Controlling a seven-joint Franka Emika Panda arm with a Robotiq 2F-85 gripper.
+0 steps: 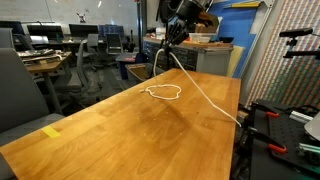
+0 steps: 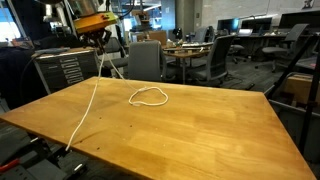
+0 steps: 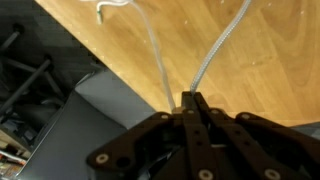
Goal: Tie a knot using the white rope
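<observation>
The white rope (image 1: 190, 82) runs from a loose loop on the wooden table (image 1: 130, 125) up to my gripper (image 1: 176, 38) and also trails down off the table's edge. Its loop (image 2: 148, 96) lies flat near the table's middle, and a long strand (image 2: 88, 105) slants down toward the front edge. My gripper (image 2: 100, 42) hangs high above the table's far side, shut on the rope. In the wrist view the black fingers (image 3: 192, 105) are pressed together, with two rope strands (image 3: 155, 55) leading away over the table top.
A yellow tag (image 1: 51, 131) lies near one table corner. Office chairs (image 2: 146, 60) and desks (image 2: 195, 55) stand behind the table. Dark equipment with red clamps (image 1: 270, 115) sits beside the table edge where the rope hangs down.
</observation>
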